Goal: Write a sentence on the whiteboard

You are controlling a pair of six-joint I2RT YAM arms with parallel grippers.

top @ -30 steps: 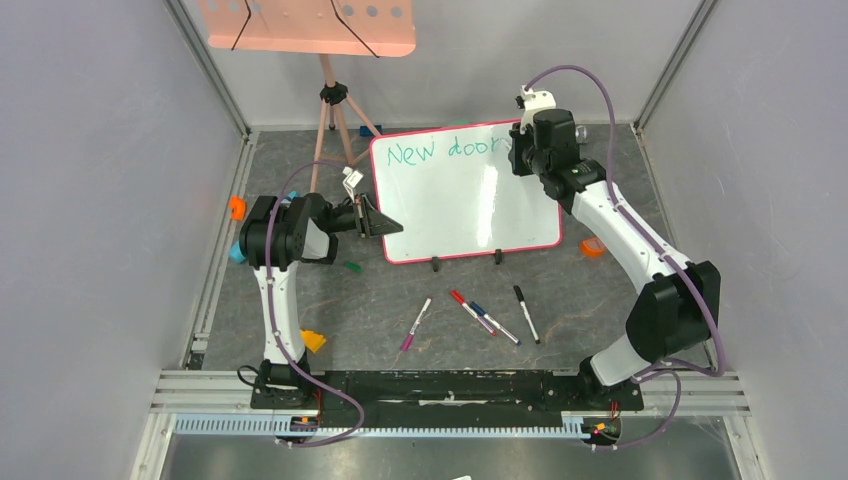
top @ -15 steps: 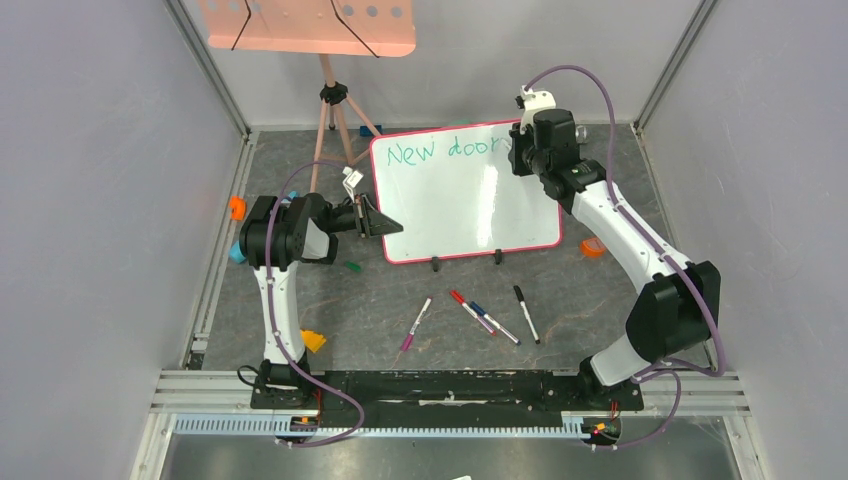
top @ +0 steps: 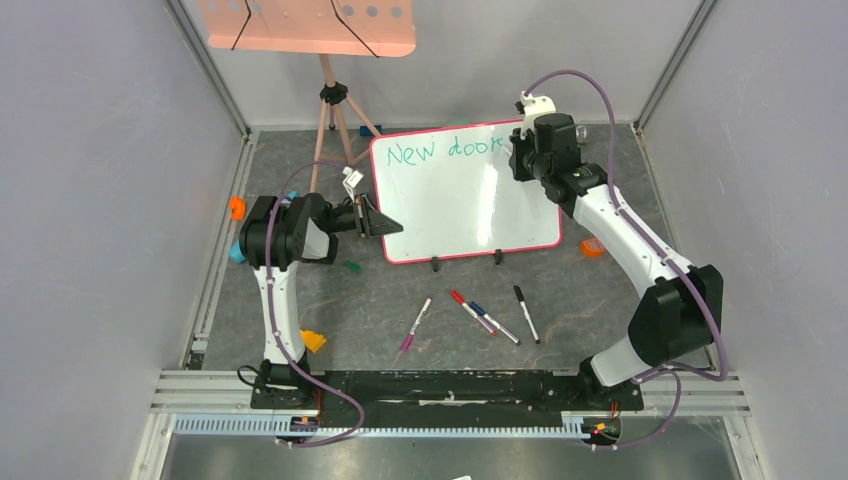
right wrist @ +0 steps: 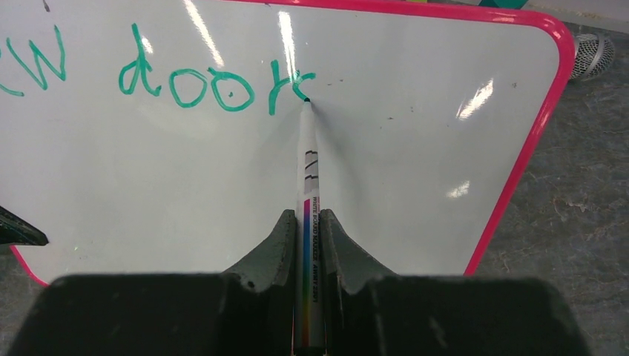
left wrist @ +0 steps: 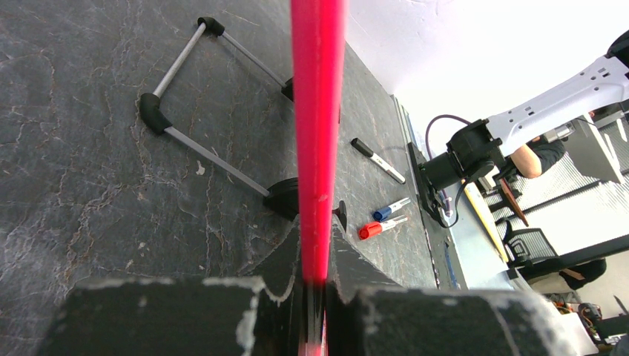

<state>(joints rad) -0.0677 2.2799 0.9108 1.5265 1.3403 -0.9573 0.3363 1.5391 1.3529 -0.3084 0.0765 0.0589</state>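
The whiteboard (top: pixel 455 205), glossy white with a pink-red frame, stands on the dark floor. Green writing (top: pixel 440 151) along its top reads "New door"; the right wrist view shows "door" (right wrist: pixel 215 87). My right gripper (right wrist: pixel 304 222) is shut on a green whiteboard marker (right wrist: pixel 307 170) whose tip touches the board just right of the "r"; it also shows in the top view (top: pixel 522 150) at the board's upper right. My left gripper (top: pixel 385 226) is shut on the board's left frame edge (left wrist: pixel 317 133).
Several capped markers lie in front of the board: purple (top: pixel 415 323), red (top: pixel 461 303), blue (top: pixel 493 322), black (top: pixel 526 314). A salmon-pink perforated tray on a tripod (top: pixel 331 95) stands behind. Small orange (top: pixel 237 207), yellow (top: pixel 313 340) and orange (top: pixel 593 247) objects lie around.
The right gripper with the marker has shifted slightly down the board, and the "r" of "door" now shows. The left arm has not moved.
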